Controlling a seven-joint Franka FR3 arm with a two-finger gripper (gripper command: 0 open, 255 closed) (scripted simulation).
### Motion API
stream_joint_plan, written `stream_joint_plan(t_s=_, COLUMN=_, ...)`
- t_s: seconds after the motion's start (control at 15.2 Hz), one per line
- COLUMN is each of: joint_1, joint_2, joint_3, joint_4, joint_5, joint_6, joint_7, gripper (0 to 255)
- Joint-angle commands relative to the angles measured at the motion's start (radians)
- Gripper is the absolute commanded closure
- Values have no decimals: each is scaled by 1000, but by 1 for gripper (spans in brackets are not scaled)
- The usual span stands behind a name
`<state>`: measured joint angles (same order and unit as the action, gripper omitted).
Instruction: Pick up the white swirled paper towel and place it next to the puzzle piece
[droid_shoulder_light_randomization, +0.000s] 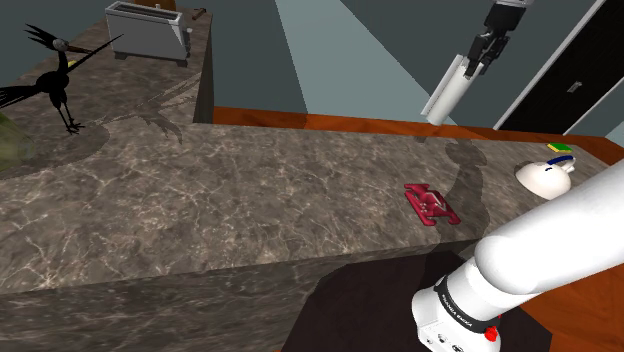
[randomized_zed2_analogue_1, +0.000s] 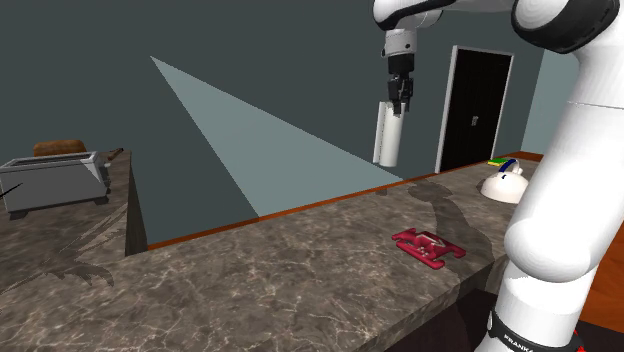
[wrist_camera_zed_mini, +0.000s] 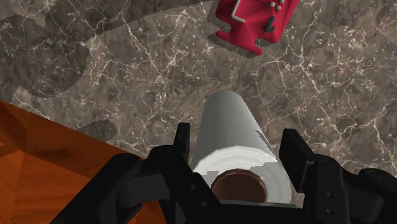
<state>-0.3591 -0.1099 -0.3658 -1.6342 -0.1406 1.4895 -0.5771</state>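
Red puzzle piece: far part cut off by the frame edge. Small green-and-yellow item, well apart from the puzzle piece: too small to identify.

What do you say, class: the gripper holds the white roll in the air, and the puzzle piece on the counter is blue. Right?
No: the puzzle piece is red, not blue, as the shoulder view shows. The gripper does hold the white roll in the air, and the piece does lie on the counter.

Claw aloft, tight around paper towel
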Motion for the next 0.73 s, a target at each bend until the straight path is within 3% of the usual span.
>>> stream_joint_plan(t_s=0.0, joint_1=-1, joint_2=-8, joint_3=-1, joint_4=-34, joint_5=-3, joint_6=27, joint_7=3, gripper=255)
stream_joint_plan(t_s=0.66, joint_1=-3, joint_2=-35, joint_3=-1, joint_4=-198, joint_5=-13, joint_6=164, joint_7=23, gripper=255)
